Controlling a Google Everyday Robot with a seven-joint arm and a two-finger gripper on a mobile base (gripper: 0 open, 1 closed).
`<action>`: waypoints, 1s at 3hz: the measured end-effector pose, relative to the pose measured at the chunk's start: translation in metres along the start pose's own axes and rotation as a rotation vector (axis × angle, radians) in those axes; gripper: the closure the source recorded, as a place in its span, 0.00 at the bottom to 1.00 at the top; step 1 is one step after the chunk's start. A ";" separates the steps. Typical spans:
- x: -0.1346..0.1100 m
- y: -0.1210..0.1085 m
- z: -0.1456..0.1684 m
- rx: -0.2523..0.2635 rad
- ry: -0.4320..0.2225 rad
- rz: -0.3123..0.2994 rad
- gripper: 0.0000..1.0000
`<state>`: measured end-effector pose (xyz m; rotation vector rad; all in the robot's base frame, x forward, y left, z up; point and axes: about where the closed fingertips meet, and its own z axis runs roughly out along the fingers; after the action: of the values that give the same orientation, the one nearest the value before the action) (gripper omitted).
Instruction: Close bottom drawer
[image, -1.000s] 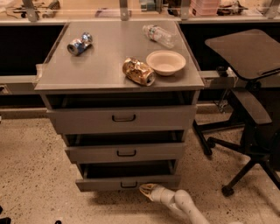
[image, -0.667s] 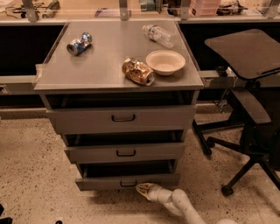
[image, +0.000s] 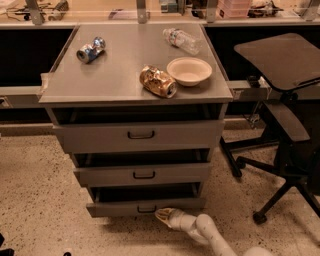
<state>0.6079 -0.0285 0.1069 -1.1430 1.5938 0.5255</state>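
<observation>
The bottom drawer (image: 115, 207) is sitting lowest in the grey cabinet (image: 220, 107), and it is standing pulled out toward the near side, with a dark gap showing above its narrow front panel. The gripper (image: 161, 214) is lying low over the speckled floor (image: 40, 200), just near of that panel and right of its small dark handle (image: 145, 209). Its tip is pointing left at the panel's lower edge, though whether it is touching is not clear. Its fingers are looking pressed together into one pale point, holding nothing. The white arm (image: 210, 232) is trailing away from it toward the near right. Higher up, the middle drawer (image: 100, 176) and the top drawer (image: 90, 137) are also standing partly open. On the cabinet's top a crushed silver-blue can (image: 90, 49) is lying at the far left, a clear plastic bottle (image: 181, 40) is lying on its side at the far right, and a cream bowl (image: 189, 71) is sitting on the right with a crumpled golden can (image: 158, 81) just beside it on the left. A black office chair (image: 285, 100) is standing to the right of the cabinet.
</observation>
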 end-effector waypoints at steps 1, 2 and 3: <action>0.000 -0.006 -0.001 -0.003 -0.006 0.003 1.00; 0.000 -0.005 -0.001 -0.003 -0.006 0.003 1.00; 0.000 -0.009 0.000 -0.009 -0.012 0.006 1.00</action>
<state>0.6156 -0.0329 0.1085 -1.1399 1.5867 0.5425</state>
